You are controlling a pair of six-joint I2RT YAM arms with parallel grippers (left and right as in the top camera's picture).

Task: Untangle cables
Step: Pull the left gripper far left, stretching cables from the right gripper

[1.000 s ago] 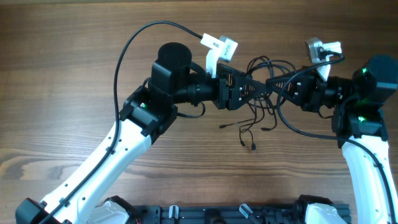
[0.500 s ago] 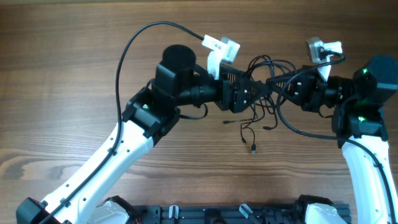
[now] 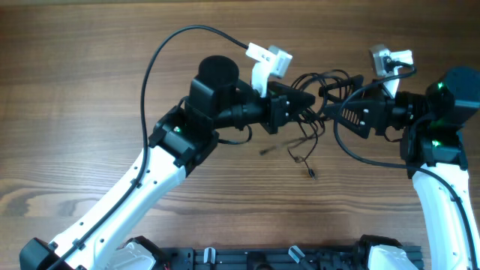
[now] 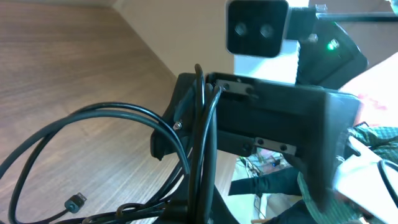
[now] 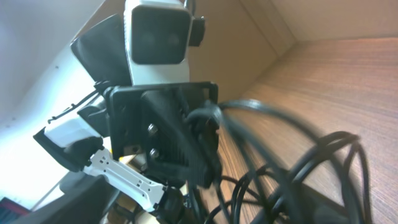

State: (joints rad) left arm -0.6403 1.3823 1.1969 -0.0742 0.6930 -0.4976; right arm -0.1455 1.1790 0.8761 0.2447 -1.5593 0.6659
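The cables (image 3: 331, 78) are a tangle of thin black cords hanging above the table between my two grippers. Loose strands trail down to a small plug (image 3: 310, 173) above the wood. My left gripper (image 3: 308, 106) is shut on the cables from the left. In the left wrist view the cables (image 4: 198, 143) run straight up out of the left gripper (image 4: 202, 208), and a loop sags left to a plug (image 4: 76, 201). My right gripper (image 3: 331, 109) faces it from the right, open, with strands of the cables (image 5: 305, 165) blurred in front of it.
Thick black arm cables (image 3: 352, 154) arc over the left arm (image 3: 161, 52) and loop under the right wrist. White camera mounts (image 3: 268, 58) stick up from both wrists. The wooden table (image 3: 90, 90) lies all around. The two grippers are nearly nose to nose.
My left gripper has closed on the cables, and my right gripper, shut on them before, has opened. The hanging strands have swung, and the lowest plug has shifted slightly right.
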